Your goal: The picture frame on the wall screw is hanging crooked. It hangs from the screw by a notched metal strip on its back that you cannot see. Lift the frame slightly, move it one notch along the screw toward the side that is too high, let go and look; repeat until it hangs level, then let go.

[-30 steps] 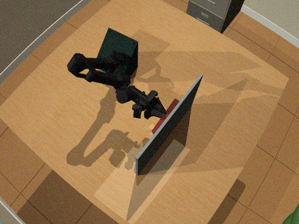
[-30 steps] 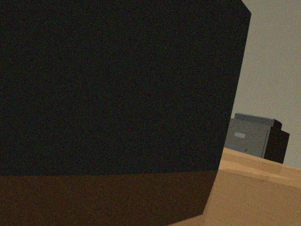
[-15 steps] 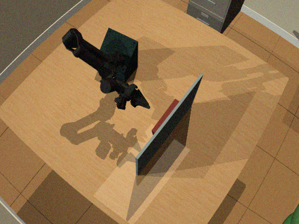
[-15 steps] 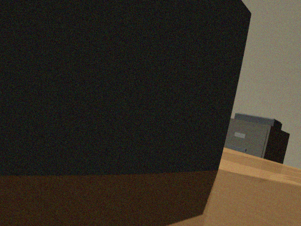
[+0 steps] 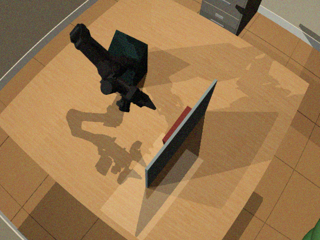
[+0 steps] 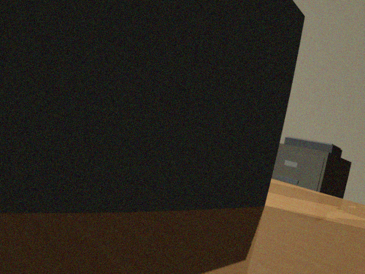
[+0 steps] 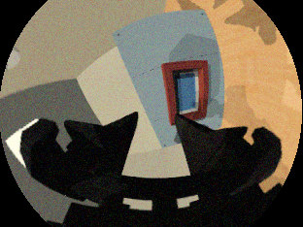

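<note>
The picture frame (image 5: pixel 177 125) (image 7: pixel 167 87) has a red border around a blue picture and hangs on the front of the upright grey-blue panel (image 5: pixel 185 131) (image 6: pixel 132 103) (image 7: pixel 141 48). In the wrist view it looks turned clockwise against the panel's edges, its left side relatively high; the slanted, curved view makes the amount uncertain. The screw and notched strip are hidden. My black gripper (image 5: pixel 141 110) (image 7: pixel 157 115) is open and empty, fingertips spread, drawn back in front of the panel and apart from the frame. The exterior view shows mostly the panel's dark back.
The arm reaches from beside a dark green box (image 5: pixel 132 46) on the wooden table (image 5: pixel 46 103). The box stands behind the gripper, on the arm's side of the panel. A grey drawer cabinet (image 5: pixel 219 15) (image 6: pixel 300 165) stands beyond the table's far edge.
</note>
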You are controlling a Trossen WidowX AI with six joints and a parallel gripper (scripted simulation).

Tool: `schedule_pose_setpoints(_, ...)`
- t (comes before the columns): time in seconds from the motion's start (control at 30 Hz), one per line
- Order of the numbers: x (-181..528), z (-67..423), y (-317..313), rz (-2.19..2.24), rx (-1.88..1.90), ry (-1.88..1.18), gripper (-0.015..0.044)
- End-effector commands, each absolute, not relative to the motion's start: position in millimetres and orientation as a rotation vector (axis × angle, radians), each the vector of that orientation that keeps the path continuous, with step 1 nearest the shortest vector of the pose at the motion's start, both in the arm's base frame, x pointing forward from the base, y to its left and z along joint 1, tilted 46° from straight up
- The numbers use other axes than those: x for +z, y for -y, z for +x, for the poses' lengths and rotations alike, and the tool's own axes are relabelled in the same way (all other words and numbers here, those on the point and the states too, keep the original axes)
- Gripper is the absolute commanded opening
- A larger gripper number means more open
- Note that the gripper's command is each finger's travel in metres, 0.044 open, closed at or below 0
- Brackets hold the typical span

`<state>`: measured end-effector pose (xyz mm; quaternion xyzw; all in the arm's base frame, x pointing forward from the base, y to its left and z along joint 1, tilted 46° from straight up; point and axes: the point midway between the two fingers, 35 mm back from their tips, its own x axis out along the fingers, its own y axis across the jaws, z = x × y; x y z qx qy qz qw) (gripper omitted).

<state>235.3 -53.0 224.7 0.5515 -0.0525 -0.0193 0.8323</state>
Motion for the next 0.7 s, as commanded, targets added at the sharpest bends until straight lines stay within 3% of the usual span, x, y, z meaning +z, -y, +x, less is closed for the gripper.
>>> schedule_pose_setpoints(0.0,236.3,223.9,45.0,1.214,-0.042,0.116,0.0260)
schedule_pose_setpoints(0.67,236.3,223.9,45.0,1.214,-0.042,0.116,0.0260)
